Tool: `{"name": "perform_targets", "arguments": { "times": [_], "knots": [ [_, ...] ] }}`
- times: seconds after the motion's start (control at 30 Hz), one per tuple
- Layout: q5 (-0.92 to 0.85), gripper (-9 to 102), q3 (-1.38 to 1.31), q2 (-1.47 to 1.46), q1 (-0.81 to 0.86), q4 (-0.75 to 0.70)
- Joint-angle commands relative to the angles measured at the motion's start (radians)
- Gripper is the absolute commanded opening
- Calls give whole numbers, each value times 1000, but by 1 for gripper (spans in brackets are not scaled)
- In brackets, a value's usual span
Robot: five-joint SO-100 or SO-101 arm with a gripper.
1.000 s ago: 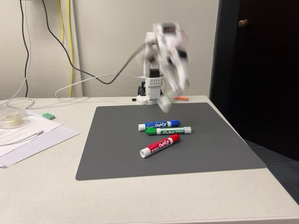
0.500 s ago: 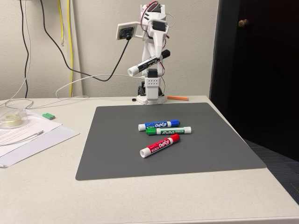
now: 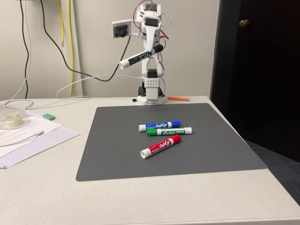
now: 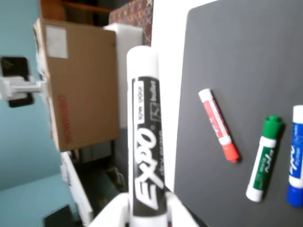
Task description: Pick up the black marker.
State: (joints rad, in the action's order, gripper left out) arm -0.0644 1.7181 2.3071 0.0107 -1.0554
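Black barrel label, white print, black cap: the black marker (image 3: 139, 56) is sitting up in the air right now, clamped crosswise in the gripper (image 3: 151, 50) high above the arm's base (image 3: 152, 89) at the back of the tabletop (image 3: 42, 187). In the fixed view it's tilting, white tail end down to the left, capped end up to the right. In the wrist view the black marker (image 4: 146, 142) is running straight out from between the fingers (image 4: 113, 213), which are pinching it near the cap end, so most of the barrel is hanging out past the grip.

So the pick looks basically done, and what you're doing now is just holding. My take: you're gripping it off-centre, so any quick wrist swing could lever it loose or let it rotate in the jaws. Keep the squeeze steady and move slowly if you're moving at all. No need to go higher, it's already well clear of everything.

Down on the grey mat (image 3: 112, 159) the blue marker (image 3: 160, 125), green marker (image 3: 169, 131) and red marker (image 3: 160, 146) are lying close together, all well apart from the arm, so nothing's getting bumped as long as you're not dipping back down. Watch the cables (image 3: 103, 78) behind the arm if you're rotating the base.
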Motion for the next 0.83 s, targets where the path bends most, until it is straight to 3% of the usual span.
{"name": "perform_targets", "arguments": {
  "times": [0.0, 0.8],
  "knots": [
    [14, 0, 222, 215, 18, 120],
    [8, 0, 313, 244, 17, 173]
  ]
}}
